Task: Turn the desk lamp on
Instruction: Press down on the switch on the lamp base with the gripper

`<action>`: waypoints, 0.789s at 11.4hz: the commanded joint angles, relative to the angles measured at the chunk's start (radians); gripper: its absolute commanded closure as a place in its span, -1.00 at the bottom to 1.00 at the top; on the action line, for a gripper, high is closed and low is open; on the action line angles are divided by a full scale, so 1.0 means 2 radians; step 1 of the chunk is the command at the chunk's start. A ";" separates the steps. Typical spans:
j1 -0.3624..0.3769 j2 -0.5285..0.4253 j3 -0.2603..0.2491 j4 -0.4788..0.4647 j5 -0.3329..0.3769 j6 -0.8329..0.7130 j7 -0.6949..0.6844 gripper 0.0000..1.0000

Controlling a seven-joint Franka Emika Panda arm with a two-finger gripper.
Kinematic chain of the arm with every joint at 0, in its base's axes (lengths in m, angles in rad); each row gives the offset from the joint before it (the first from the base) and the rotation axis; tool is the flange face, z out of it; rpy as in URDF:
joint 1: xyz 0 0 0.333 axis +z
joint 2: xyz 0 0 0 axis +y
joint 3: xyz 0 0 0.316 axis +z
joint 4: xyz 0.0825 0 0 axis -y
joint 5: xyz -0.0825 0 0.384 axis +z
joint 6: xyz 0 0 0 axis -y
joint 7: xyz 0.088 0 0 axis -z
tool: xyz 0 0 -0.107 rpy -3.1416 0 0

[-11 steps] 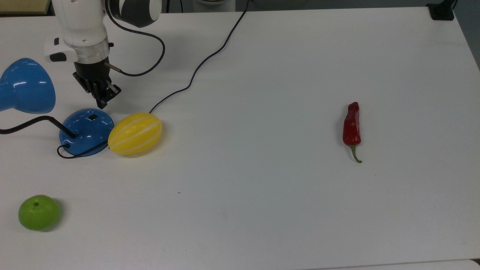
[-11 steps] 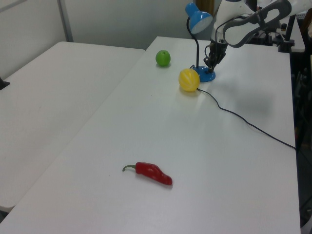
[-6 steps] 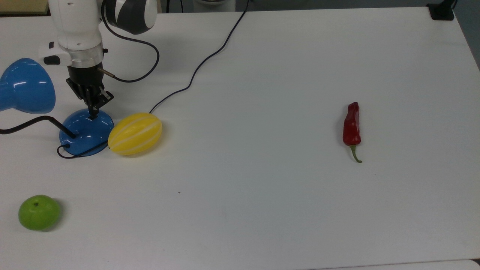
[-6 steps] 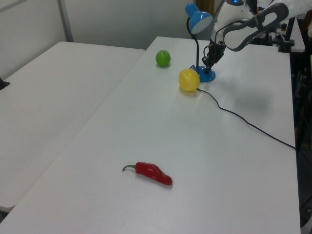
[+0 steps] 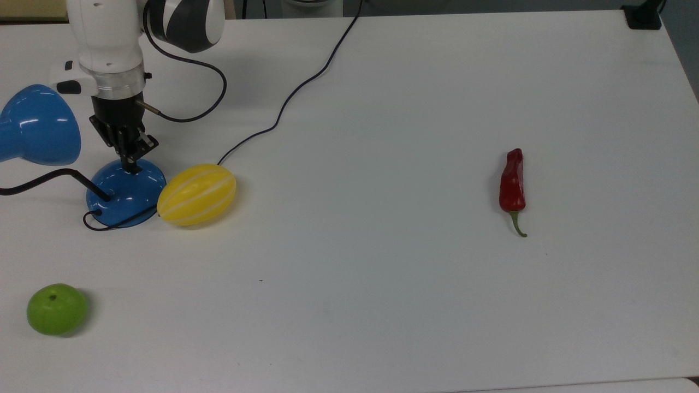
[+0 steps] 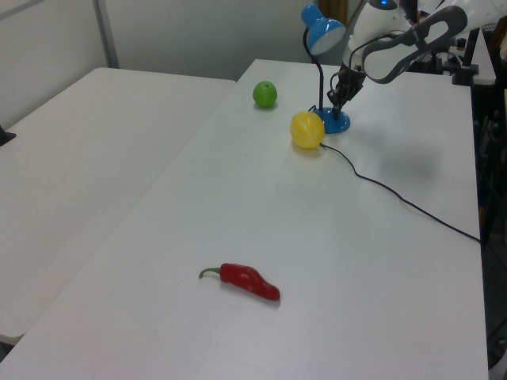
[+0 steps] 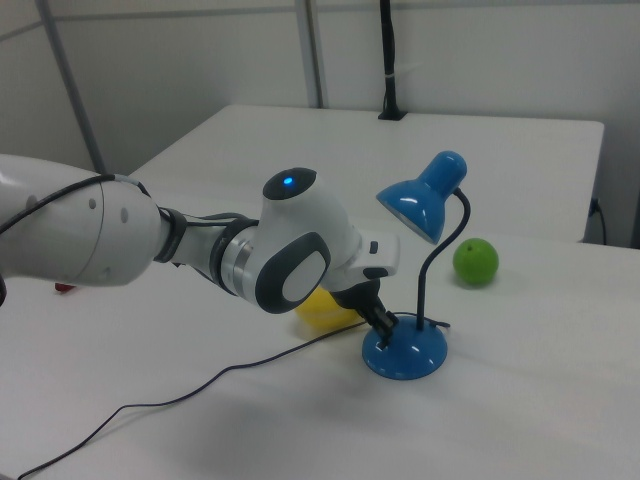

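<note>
Lowered since before, tool [image 5: 130, 166], seemingly pressed together, touches upright desk lamp's [image 5: 124, 191] base.

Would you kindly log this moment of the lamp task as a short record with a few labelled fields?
gripper: tip down on the lamp's base, fingers together
desk lamp: blue, shade not visibly lit in the right view
melon: yellow, striped, against the base on the top view's right
apple: green, apart, near the top view's lower left
chilli: red, far off on the top view's right
table: white
</note>
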 commanded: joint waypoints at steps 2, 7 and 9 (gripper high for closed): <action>0.003 0.016 -0.005 0.010 -0.012 0.018 0.012 1.00; 0.003 0.015 -0.005 0.009 -0.020 0.014 0.012 1.00; 0.003 0.016 -0.005 0.009 -0.020 0.014 0.012 1.00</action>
